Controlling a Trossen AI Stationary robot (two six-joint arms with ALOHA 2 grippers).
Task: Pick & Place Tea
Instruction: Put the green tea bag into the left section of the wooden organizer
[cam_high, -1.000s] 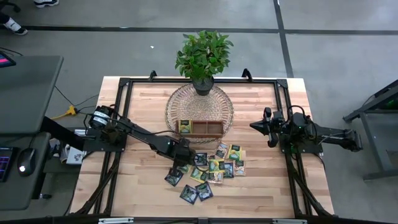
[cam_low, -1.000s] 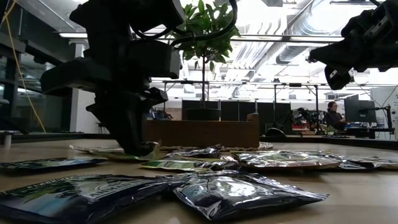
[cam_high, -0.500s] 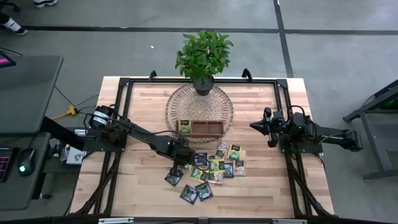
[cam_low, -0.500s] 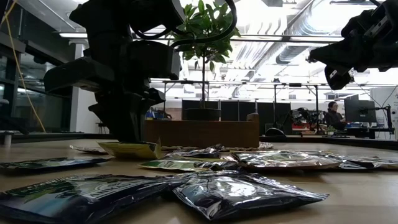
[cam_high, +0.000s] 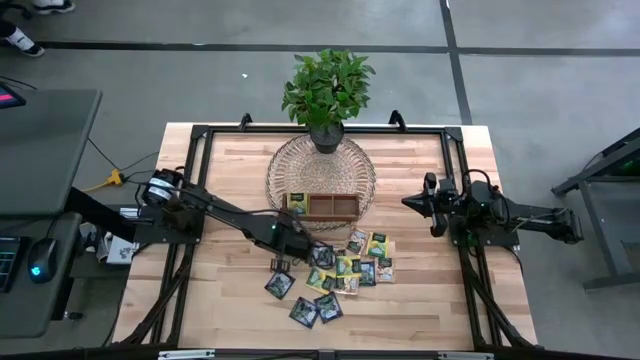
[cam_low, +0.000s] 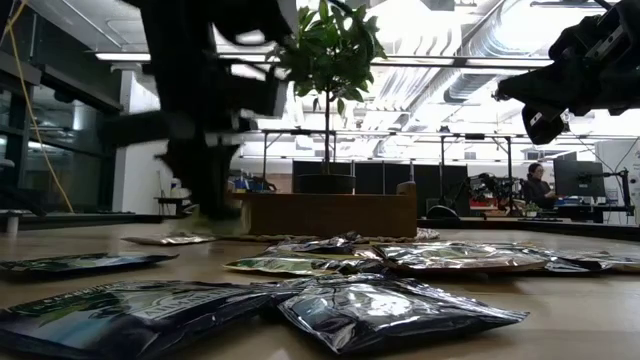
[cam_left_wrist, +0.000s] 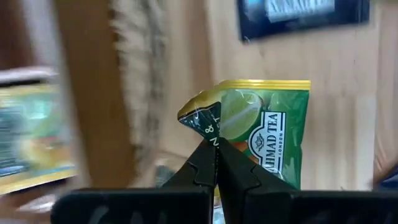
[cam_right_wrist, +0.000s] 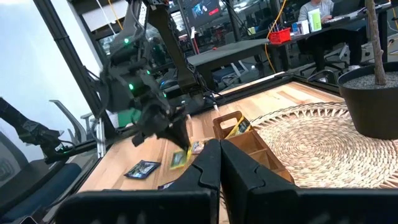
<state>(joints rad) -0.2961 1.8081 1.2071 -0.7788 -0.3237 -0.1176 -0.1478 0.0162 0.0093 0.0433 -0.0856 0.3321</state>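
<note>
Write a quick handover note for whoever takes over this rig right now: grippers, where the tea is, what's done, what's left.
Left gripper: shut on a green-and-yellow tea sachet, pinched by its corner, lifted near the brown wooden three-compartment tray.
Right gripper: shut, empty, waiting above the table's right side.
Done: one yellow sachet already sits in the tray's left compartment.
Left: place the held sachet, then clear the pile of dark and yellow-green sachets on the table in front of the tray.
</note>
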